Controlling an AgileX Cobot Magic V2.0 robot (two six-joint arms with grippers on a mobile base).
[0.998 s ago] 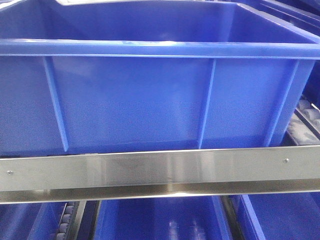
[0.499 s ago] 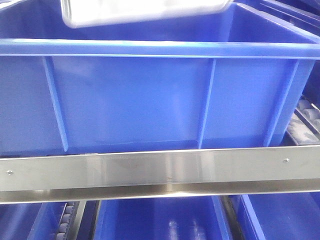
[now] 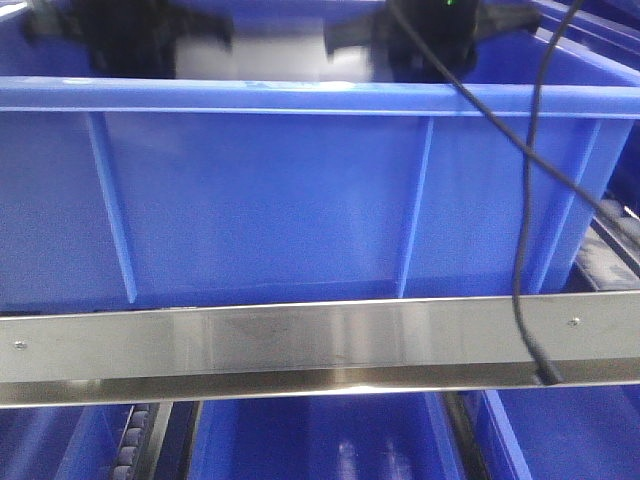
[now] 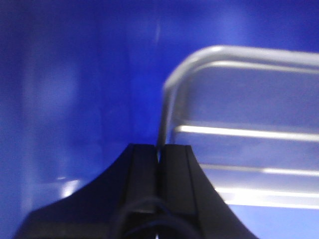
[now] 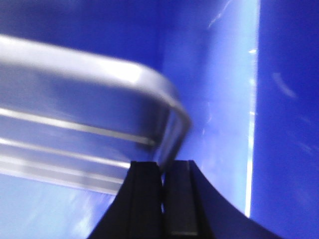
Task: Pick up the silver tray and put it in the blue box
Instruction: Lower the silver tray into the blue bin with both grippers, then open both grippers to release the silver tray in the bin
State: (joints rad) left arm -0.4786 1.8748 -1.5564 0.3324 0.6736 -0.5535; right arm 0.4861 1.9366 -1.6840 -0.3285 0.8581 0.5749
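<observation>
Silver tray (image 4: 239, 139) hung inside blue box (image 3: 300, 200), my left gripper (image 4: 158, 154) and right gripper (image 5: 162, 172) each pinched on an end rim. Front view blurred; tray mostly hidden there.

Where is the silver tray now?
The silver tray is inside the blue box, held between the left gripper and the right gripper by its end rims.

Warehouse-style storage rack: blue plastic crates (image 3: 300, 200) on roller shelves (image 3: 610, 235) behind steel rail (image 3: 320, 345).
</observation>
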